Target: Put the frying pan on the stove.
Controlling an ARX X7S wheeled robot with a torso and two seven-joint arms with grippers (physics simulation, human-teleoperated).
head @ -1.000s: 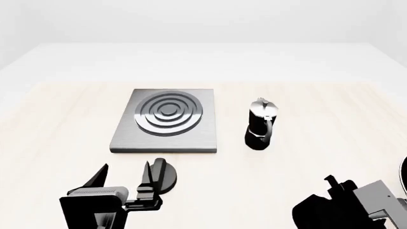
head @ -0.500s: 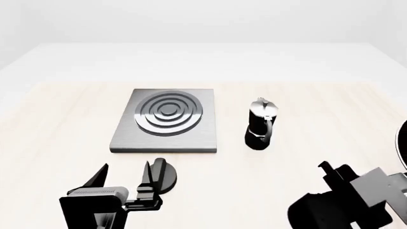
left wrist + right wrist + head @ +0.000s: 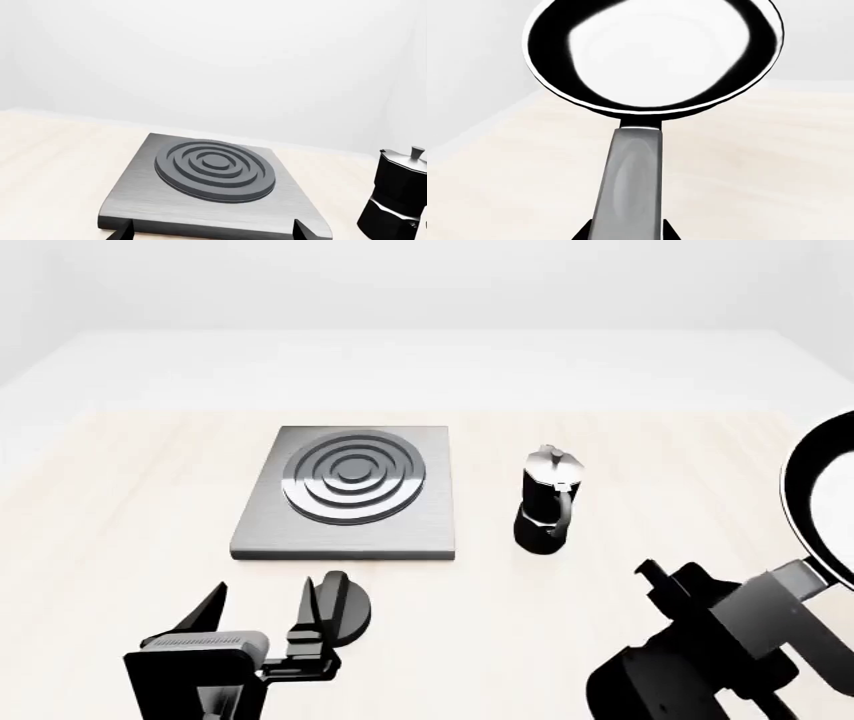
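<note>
- Writing is showing nowhere on the stove (image 3: 350, 502), moka pot (image 3: 547, 502) or round black knob (image 3: 344, 606).
- Right gripper (image 3: 626, 235) is clamping the frying pan (image 3: 652, 55) by its handle, lifting it clear of the table (image 3: 107, 540); the glossy pan is holding nothing.
- Left gripper (image 3: 262, 612) is hanging with jaws apart, near the knob.

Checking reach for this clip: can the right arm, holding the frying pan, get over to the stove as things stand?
Probably yes: the frying pan is lifted off the table, but the moka pot stands between it and the stove, so it should pass above.
</note>
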